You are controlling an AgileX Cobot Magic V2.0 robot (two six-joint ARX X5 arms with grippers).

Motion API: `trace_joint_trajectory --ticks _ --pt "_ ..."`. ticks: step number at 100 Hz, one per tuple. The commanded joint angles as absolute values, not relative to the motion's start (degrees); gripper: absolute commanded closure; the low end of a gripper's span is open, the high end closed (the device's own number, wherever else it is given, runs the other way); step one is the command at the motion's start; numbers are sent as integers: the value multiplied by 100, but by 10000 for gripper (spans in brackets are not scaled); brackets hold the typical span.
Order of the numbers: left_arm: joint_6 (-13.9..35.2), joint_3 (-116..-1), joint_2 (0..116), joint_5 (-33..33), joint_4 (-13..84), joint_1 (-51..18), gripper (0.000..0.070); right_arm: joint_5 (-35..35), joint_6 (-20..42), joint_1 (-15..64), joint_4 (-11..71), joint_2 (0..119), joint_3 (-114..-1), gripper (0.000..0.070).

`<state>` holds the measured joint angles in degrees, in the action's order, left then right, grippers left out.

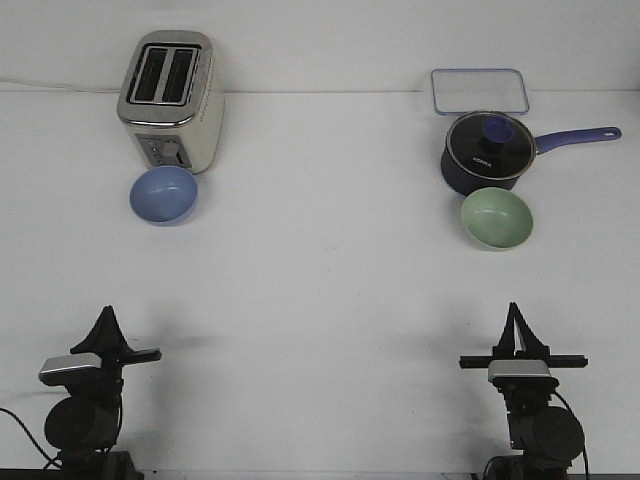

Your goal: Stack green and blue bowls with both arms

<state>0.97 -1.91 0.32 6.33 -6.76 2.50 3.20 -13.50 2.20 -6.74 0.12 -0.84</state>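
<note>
The periwinkle blue bowl (pixel 164 195) sits upright on the white table at the far left, just in front of the toaster. The pale mint green bowl (pixel 497 218) sits upright at the far right, just in front of the saucepan. My left gripper (pixel 106 314) is low at the near left, well short of the blue bowl, with its fingers together and empty. My right gripper (pixel 513 309) is low at the near right, well short of the green bowl, with its fingers together and empty.
A silver two-slot toaster (pixel 170 100) stands behind the blue bowl. A dark navy saucepan (pixel 487 152) with a glass lid has its handle pointing right. A clear rectangular container (pixel 480 91) lies behind it. The white table (pixel 320 270) spans between bowls and arms.
</note>
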Motion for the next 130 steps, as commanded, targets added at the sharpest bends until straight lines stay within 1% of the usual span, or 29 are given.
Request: trace_joint_trajectory --ticks 1,67,83,91,101,108,114,119,125,130 --pt "110 -80 25 668 -738 261 685 305 -1347 228 -735 5 -78 700" --pt "110 -80 25 668 -738 261 685 305 -1350 228 -735 5 -78 700" --pt "110 -80 25 668 -738 261 685 296 -1243 228 -742 5 -78 700" --pt "110 -80 25 668 -738 261 685 296 -987 228 -742 5 -78 700" --pt "110 -80 25 668 -738 261 685 285 -410 228 -755 5 -78 700" --pt "110 -80 25 668 -738 261 685 305 110 228 -784 5 -78 700" --pt "110 -80 25 668 -738 261 685 307 768 228 -746 5 -78 700" --pt "110 -80 25 668 -738 261 685 305 1184 228 -740 5 -89 700" --pt "110 -80 25 668 -738 261 685 336 1553 226 -624 5 -200 700" --pt "110 -80 25 668 -738 261 685 460 1734 226 -395 14 -395 700"
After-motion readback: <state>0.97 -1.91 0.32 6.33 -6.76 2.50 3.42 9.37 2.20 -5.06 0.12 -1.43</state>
